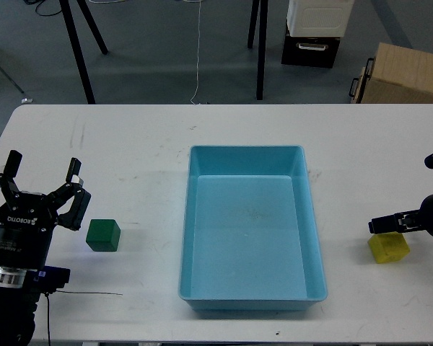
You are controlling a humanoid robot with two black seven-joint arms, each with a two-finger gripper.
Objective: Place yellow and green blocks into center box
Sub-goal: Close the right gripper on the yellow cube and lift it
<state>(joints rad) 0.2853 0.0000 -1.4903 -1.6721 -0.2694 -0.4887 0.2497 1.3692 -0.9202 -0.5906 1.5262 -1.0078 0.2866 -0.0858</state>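
Observation:
The yellow block (388, 248) lies on the white table (130, 158), right of the blue center box (312, 216). My right gripper (400, 209) comes in from the right edge. One dark finger (391, 223) lies just over the block's far top edge, and its jaws look spread and hold nothing. The green block (103, 235) sits on the table left of the box. My left gripper (42, 182) is open and empty, just left of the green block and not touching it. The box is empty.
A thin black cable (86, 293) sticks out from my left arm over the table near the front left edge. Beyond the far edge stand black tripod legs (79, 50), a wooden cabinet (408, 72) and a black-and-white case (314, 32) on the floor.

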